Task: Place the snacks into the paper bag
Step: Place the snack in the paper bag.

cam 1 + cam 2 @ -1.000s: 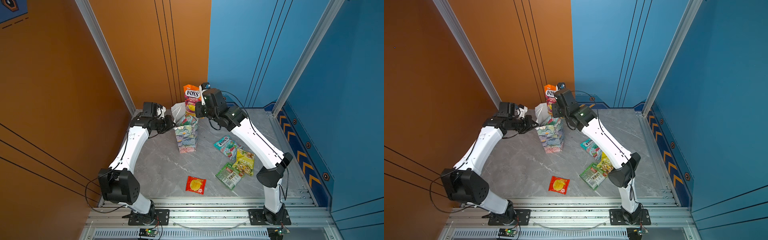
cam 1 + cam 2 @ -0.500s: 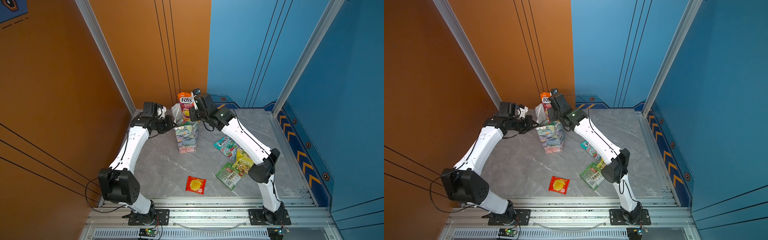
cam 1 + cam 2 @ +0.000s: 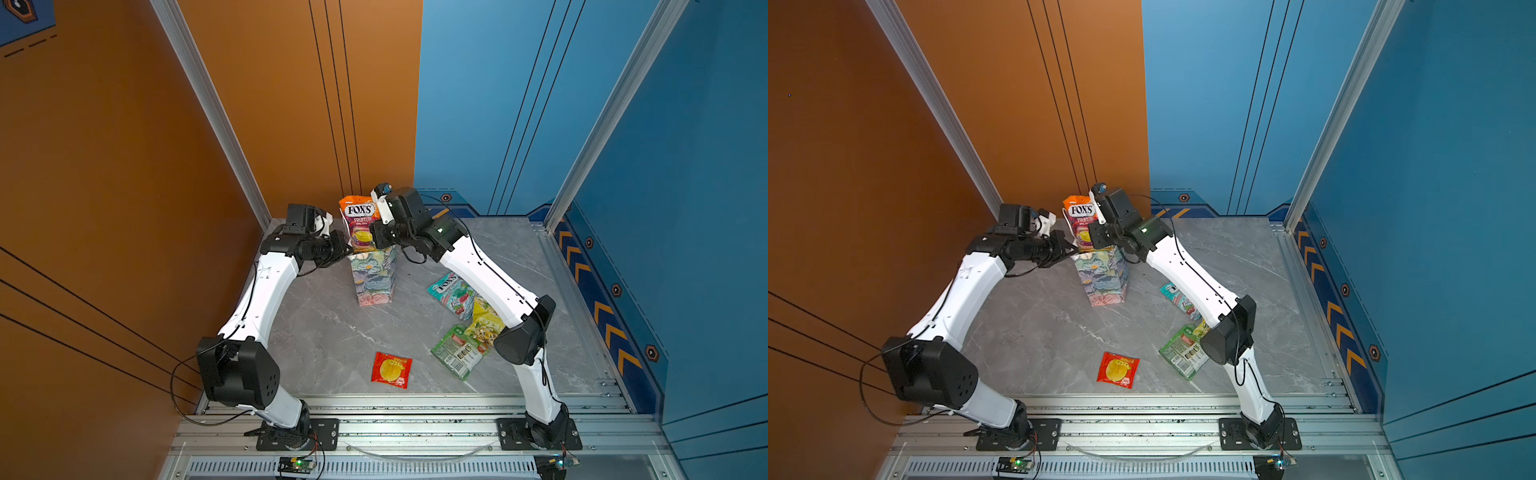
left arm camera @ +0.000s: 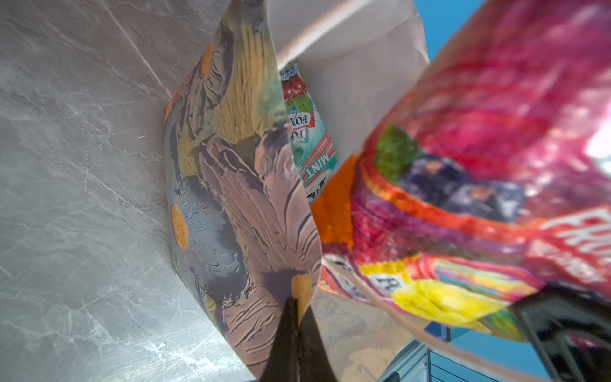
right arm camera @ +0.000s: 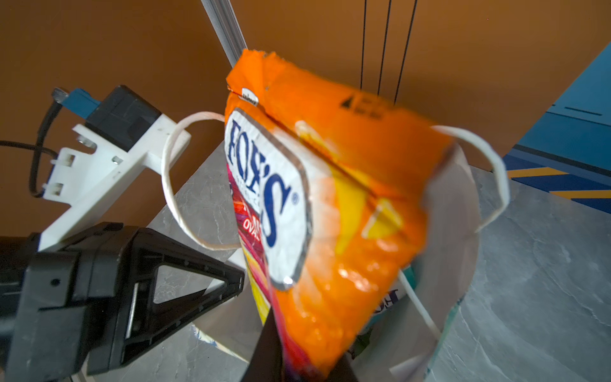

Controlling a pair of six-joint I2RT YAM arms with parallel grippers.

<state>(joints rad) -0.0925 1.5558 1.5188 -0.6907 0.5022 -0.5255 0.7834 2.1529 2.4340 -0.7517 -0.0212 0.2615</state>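
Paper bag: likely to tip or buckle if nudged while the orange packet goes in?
Probably tippy: the paper bag stands tall on a narrow base. Its walls look thin and likely flex; the side pinched by the left gripper bows. Paper, so probably light: the orange packet could shove it.

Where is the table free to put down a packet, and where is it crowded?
Free: marble between paper bag, left arm, red sachet; also far corner beyond right arm. Crowded: teal packet, yellow pouch, green pouch beside it.
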